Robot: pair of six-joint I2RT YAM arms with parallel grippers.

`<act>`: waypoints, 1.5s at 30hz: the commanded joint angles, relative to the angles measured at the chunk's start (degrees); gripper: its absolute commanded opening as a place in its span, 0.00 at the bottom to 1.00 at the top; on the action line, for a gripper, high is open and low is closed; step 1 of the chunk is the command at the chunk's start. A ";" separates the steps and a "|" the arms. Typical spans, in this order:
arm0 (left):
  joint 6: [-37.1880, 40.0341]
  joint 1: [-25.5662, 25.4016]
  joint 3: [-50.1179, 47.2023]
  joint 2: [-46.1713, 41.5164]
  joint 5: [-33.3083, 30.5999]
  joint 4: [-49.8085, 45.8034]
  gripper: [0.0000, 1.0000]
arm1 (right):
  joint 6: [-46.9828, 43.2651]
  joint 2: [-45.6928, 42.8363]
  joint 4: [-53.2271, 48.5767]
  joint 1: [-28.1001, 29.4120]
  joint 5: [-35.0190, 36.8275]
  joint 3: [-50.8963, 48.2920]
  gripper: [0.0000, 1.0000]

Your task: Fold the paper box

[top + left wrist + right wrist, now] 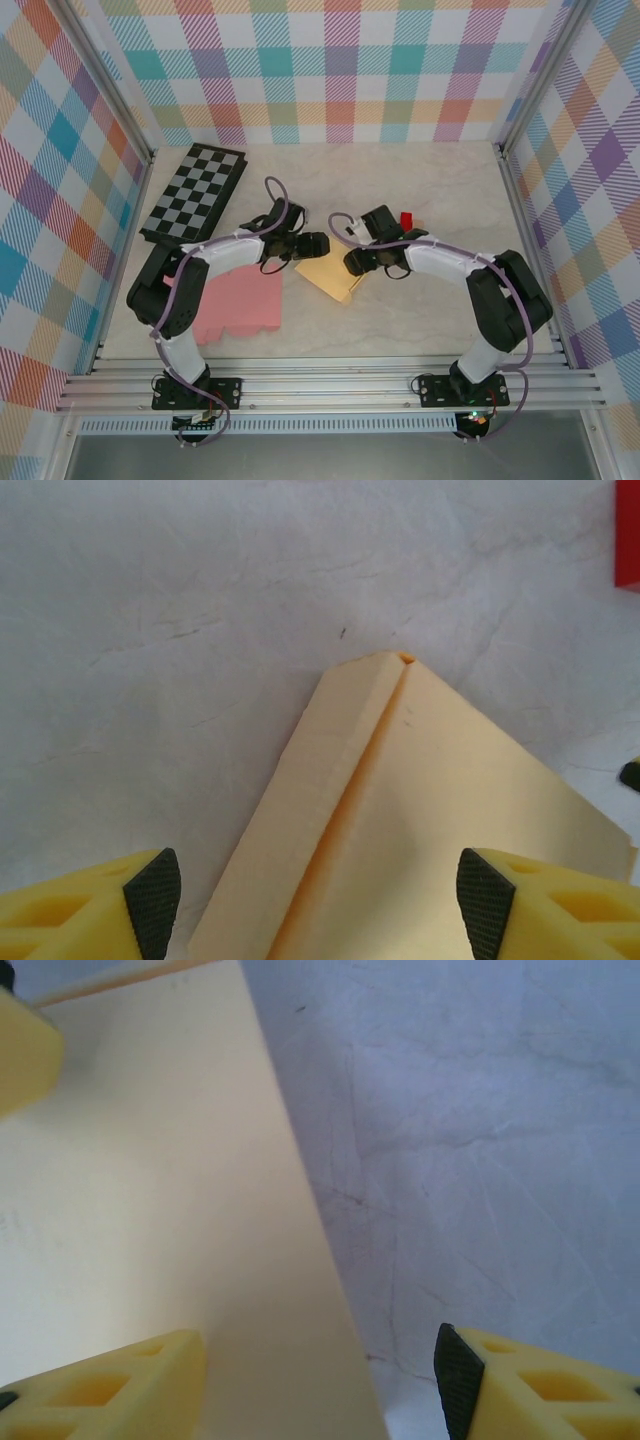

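While the paper box [328, 278] lies beneath them, left jaws and right jaws stand partly open, the right ones holding nothing

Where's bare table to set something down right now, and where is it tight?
Free: the back strip of the table between the black-and-white checkerboard and the right wall, behind the small red block; also the front stretch between the pink sheet and the right arm's base. Crowded: the centre, where left gripper and right gripper meet over the yellow paper box.
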 commanded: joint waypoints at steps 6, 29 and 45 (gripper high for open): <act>-5.42 -1.64 -1.60 2.06 -5.25 -1.60 0.74 | 16.86 -0.81 -17.87 -0.49 12.72 11.52 0.66; -21.71 -6.45 -9.22 -3.97 -14.29 1.86 0.74 | 45.79 -6.55 -3.03 -0.52 -8.64 -5.32 0.61; -22.26 -6.87 -8.99 -6.34 -15.09 0.30 0.75 | 40.84 -1.27 -0.15 -0.52 -7.48 -5.09 0.56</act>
